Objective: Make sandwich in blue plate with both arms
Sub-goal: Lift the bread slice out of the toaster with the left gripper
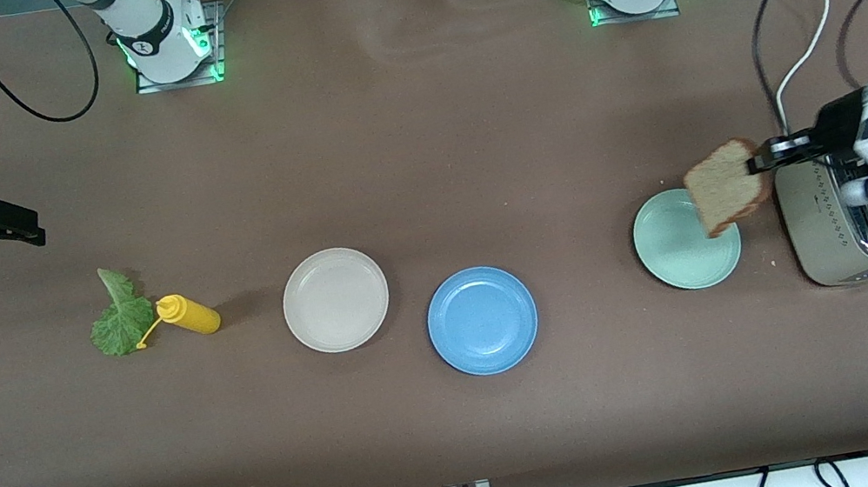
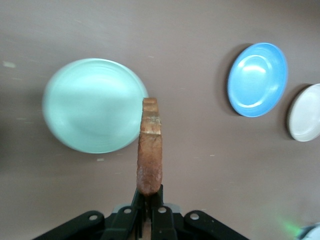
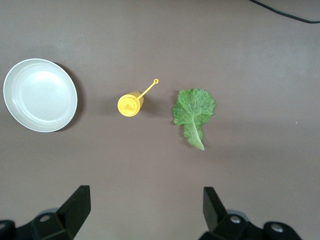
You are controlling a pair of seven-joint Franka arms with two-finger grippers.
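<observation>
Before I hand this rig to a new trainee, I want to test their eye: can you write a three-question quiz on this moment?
1. True or false: the blue plate already holds bread.
2. What is the left gripper shut on? A) lettuce leaf B) bread slice C) yellow bottle
3. Fill in: the right gripper waits open above the table at the ____ arm's end.

Key: 1 false; 2 B; 3 right.

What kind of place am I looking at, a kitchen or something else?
Probably a robotics lab set up as a mock kitchen: two robot arms bolted to a brown table, loose cables along the edge, and a toaster, plates and bread slice laid out.
</observation>
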